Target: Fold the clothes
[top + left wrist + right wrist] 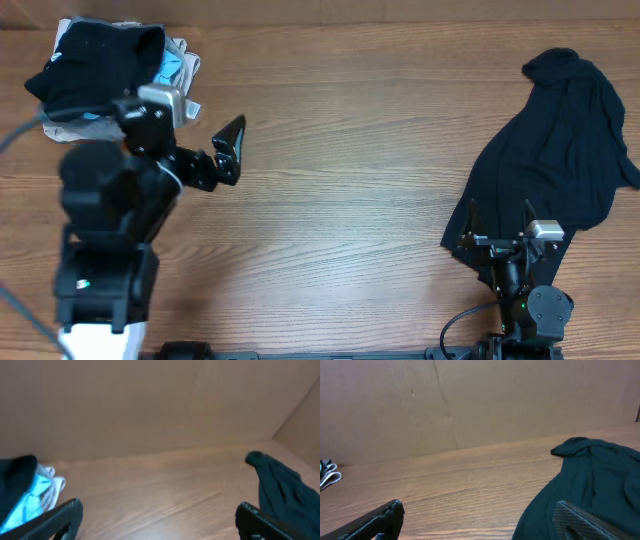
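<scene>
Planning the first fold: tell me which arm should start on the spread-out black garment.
Right, most likely. The right gripper, open, sits at the near edge of the black garment, close in its wrist view. The left gripper, also open, hangs over bare table far across, beside the clothes pile.

No readable text, label, brand, number or sign anywhere in three views.
</scene>
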